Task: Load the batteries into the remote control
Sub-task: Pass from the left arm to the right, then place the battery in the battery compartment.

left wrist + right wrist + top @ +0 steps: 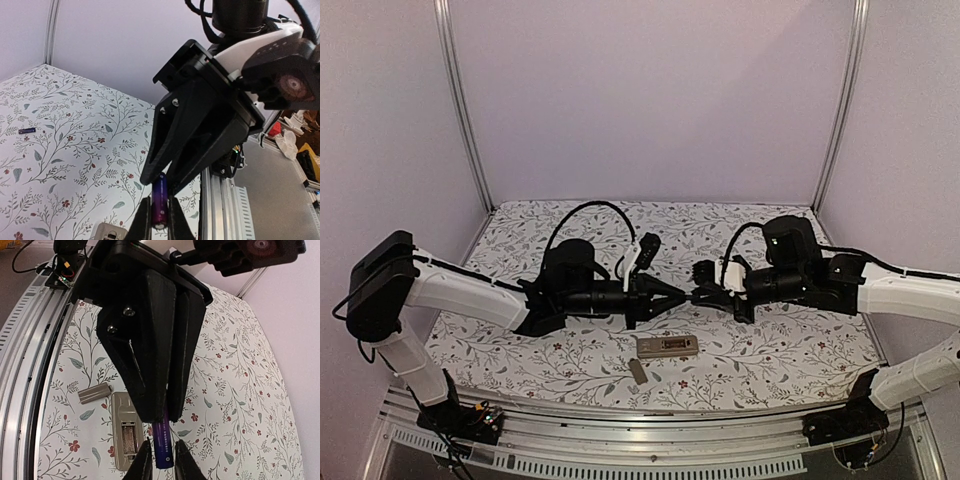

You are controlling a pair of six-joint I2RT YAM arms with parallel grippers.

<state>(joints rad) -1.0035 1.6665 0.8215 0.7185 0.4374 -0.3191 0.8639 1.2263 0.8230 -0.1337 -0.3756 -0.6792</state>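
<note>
— Battery point(160, 200)?
— Aloft, between both tips. Pinched tight by left gripper point(682, 297); flanked closely by right gripper point(162, 462), contact unclear.
— Label?
— Purple wrap, print unreadable.
— Remote point(667, 346)?
— Flat on table point(520, 340), back up, recess point(129, 437) open; cover point(638, 371) just beside.
— Second battery point(27, 130)?
— Lying on table, well apart from remote.

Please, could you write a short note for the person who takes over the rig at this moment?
Left gripper: jaws shut on one battery, held in the air.
Right gripper: jaws around its other end; grip not certain.
Second battery lies on the cloth, away from the remote control.
Remote control lies back up, recess open, seemingly empty, cover beside it.
Done: cover off. Left: load both batteries.
</note>
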